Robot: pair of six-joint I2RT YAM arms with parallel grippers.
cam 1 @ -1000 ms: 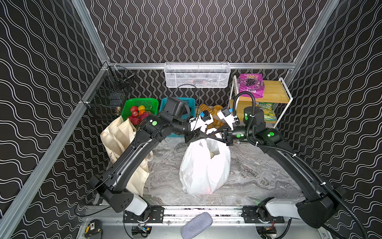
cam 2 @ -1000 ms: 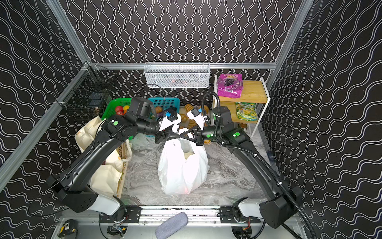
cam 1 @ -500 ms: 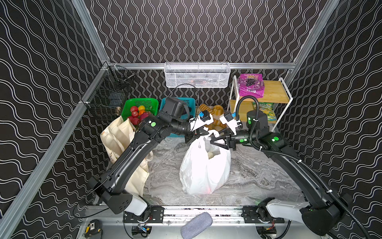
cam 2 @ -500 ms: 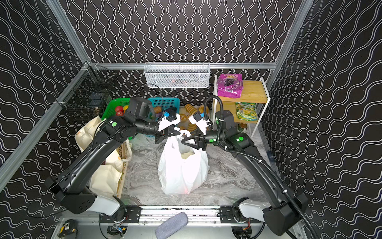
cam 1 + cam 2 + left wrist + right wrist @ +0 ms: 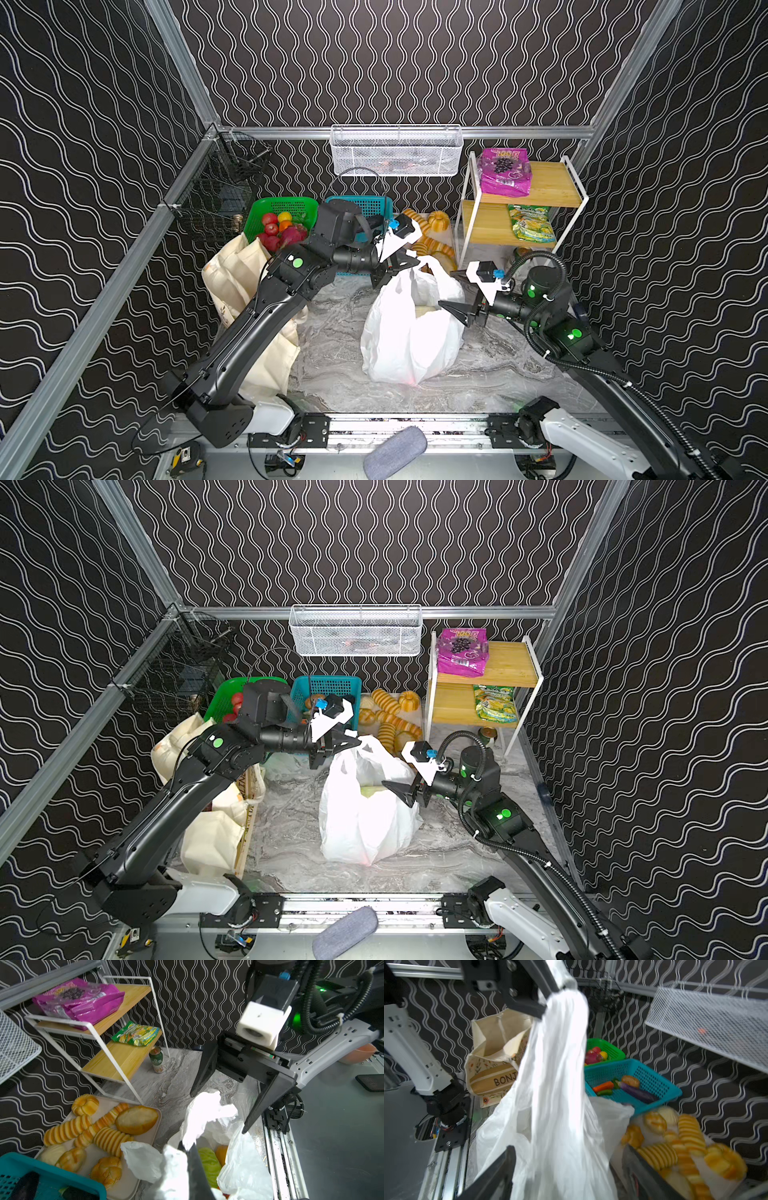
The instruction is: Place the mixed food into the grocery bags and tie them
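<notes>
Black wavy walls (image 5: 395,62), marbled floor (image 5: 332,332), wooden shelf (image 5: 552,183)

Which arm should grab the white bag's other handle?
Right, likely. The left gripper is shut on the white bag, holding it up; the right gripper is open, empty, beside its free side.

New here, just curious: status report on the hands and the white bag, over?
Left hand shut on white bag handle. Right hand open, empty, beside bag. Bread tray close behind.

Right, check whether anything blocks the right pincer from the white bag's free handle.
Nothing visible does. The right pincer is open beside the white bag, and the free handle rises just in front of its spread jaws. The left pincer grips the bag's bunched top, clear of that path.
</notes>
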